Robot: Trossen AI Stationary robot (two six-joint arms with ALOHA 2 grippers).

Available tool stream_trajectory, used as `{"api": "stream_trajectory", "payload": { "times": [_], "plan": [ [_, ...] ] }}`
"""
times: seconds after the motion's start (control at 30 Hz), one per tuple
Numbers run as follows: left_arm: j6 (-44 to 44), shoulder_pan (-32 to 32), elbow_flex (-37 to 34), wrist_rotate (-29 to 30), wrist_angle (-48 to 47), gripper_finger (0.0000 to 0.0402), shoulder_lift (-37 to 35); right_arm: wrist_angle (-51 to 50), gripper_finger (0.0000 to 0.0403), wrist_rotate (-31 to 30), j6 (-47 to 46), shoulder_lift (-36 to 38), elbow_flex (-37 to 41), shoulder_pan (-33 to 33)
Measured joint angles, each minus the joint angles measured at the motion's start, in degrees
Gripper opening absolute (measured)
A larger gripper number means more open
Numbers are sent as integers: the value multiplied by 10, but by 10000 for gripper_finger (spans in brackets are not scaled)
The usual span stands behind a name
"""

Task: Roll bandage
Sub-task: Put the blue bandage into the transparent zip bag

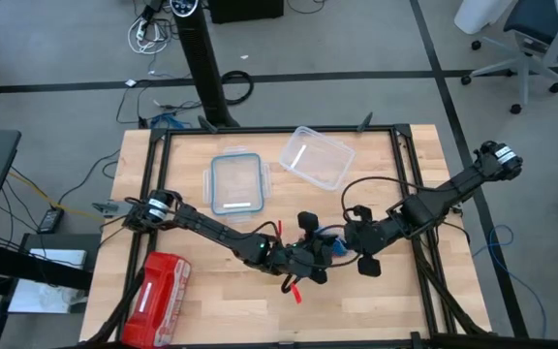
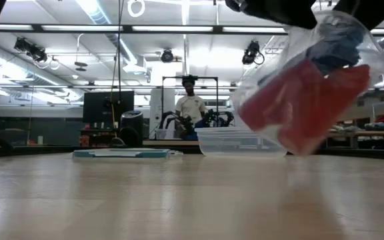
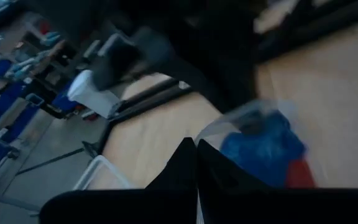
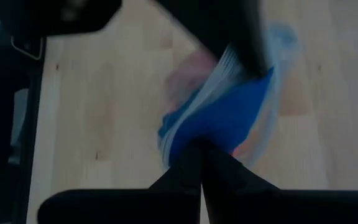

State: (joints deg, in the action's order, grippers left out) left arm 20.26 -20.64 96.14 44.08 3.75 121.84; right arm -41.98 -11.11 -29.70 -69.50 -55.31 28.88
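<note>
Bandage point(image 4: 229, 118): bright blue, soft, crumpled

Blue cloth bandage point(image 4: 219, 118) inside a glossy clear plastic bag point(image 2: 292, 87), above the matt pale wood table point(image 1: 231, 310).

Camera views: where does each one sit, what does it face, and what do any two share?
High: overhead, straight down on the table; both arms and the red pouch show.
Low: table height, looking level into the room; a clear bag with red and blue contents hangs from above.
Left wrist: past the shut left gripper at the blue bandage.
Right wrist: past the shut right gripper, bandage close.
Shared: both wrist views see the bandage in the bag.
</note>
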Motion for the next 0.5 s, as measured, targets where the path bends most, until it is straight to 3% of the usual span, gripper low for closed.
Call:
{"api": "stream_trajectory", "payload": {
  "times": [0.37, 0.5],
  "plan": [
    [-26, 1, 0, 12, 54, 0, 0, 0, 3, 5, -30, 6, 0, 29],
    [-26, 1, 0, 13, 58, 0, 0, -72, 2, 9, -58, 9, -30, 43]
  ]
}}
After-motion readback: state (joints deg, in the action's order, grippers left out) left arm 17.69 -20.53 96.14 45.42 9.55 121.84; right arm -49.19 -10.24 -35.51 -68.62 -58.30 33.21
